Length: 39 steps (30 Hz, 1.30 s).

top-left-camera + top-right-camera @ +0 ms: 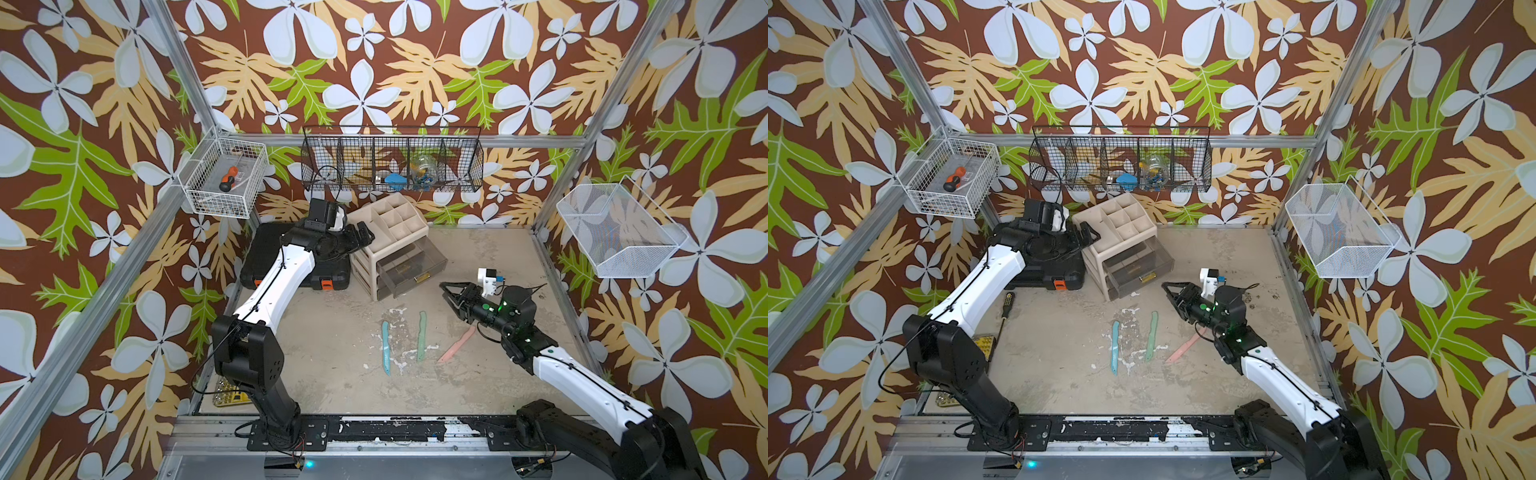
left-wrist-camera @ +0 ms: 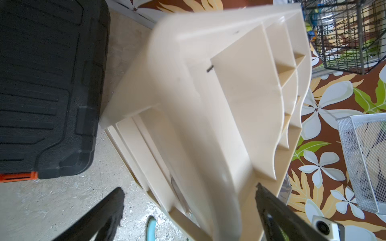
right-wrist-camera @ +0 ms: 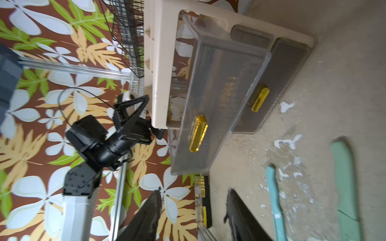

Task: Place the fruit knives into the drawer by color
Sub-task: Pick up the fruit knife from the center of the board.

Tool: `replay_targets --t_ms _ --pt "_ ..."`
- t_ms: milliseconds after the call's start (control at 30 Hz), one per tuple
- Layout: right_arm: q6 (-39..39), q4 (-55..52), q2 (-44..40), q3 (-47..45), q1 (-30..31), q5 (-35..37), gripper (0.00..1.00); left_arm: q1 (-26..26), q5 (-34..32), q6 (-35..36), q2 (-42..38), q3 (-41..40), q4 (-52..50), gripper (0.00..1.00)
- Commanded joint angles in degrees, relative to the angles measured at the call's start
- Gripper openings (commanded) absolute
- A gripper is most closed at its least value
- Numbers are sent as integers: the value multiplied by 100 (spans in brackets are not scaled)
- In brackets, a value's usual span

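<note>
Fruit knives (image 1: 1152, 336), both top views: all three lie flat on the table (image 1: 332, 395), side by side, near of the organizer and outside the drawer.
Blue knife (image 1: 386, 347): leftmost, running near to far.
Green knife (image 1: 422, 336): in the middle, just right of the blue one, not touching it.
Pink knife (image 1: 456, 345): rightmost, slanted, its far end under the right arm.
Organizer (image 1: 399, 224): beige, at the far middle, just right of a black case (image 1: 270, 253).
Drawer (image 1: 411, 266): clear, the upper one, standing out of the organizer toward the knives.
Left gripper (image 1: 365, 233): at the organizer's left top edge; its spread is hard to judge from above.
Right gripper (image 1: 448, 296): above the table, right of the drawer and far of the pink knife, jaws apart with nothing between them.
Screwdriver (image 1: 1005, 307): yellow and black, seen in a top view on the left of the table, near of the case.
Left wrist view: the left gripper (image 2: 189, 187) is spread wide with the organizer's (image 2: 208, 104) rounded edge between its jaws. One finger (image 2: 108, 208) is clear of it over the table, and the other (image 2: 269, 208) is at its rim, contact unclear. The blue knife's tip (image 2: 151, 227) shows.
Right wrist view: the right gripper (image 3: 195, 189) is partly spread and holds nothing. The drawer (image 3: 219, 100) with its yellow handle (image 3: 197, 133) stands out past the lower drawer (image 3: 277, 83). The blue knife (image 3: 275, 200) and green knife (image 3: 345, 181) lie on the table beside it.
</note>
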Motion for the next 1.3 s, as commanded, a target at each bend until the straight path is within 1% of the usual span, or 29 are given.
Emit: replay_targets --t_ms 0,100,200,300,400,533,633,833,933,1033,1100,1267 --pt "-937 -2770 -322 193 -23 456 51 -23 -223 206 -105 47 -148 100" --pt "-1131 -3889 -468 296 -27 774 51 -50 -389 324 -234 9 -197 100" --pt "-1337 -4760 -392 440 -26 1140 52 -88 -567 446 -412 -142 -224 100" --pt "-1561 -5425 -196 638 -26 1506 52 -195 -742 546 -661 -408 -219 100" --pt "-1757 -5800 101 799 -41 1817 55 -431 -946 645 -961 -758 -187 100" --pt "-1896 -5780 523 852 -237 1999 54 -730 -1171 721 -1467 -1481 -6 100" --pt "-1966 -5549 925 912 -388 2052 53 -827 -1211 763 -1886 -2034 68 100" --pt "-1994 -5232 1908 1292 -447 2065 51 -927 -1329 884 -2790 -2986 158 100" --pt "-1868 -5188 2312 1461 -451 2045 49 -927 -1321 905 -3082 -3280 145 100" --pt "-1698 -5147 2520 1542 -447 2071 48 -929 -1309 930 -3243 -3439 123 100" --pt "-1581 -5147 2611 1592 -412 2078 46 -936 -1328 962 -3291 -3487 119 100" --pt "-1275 -5079 2860 1670 -250 2082 45 -990 -1312 974 -3252 -3449 150 100"
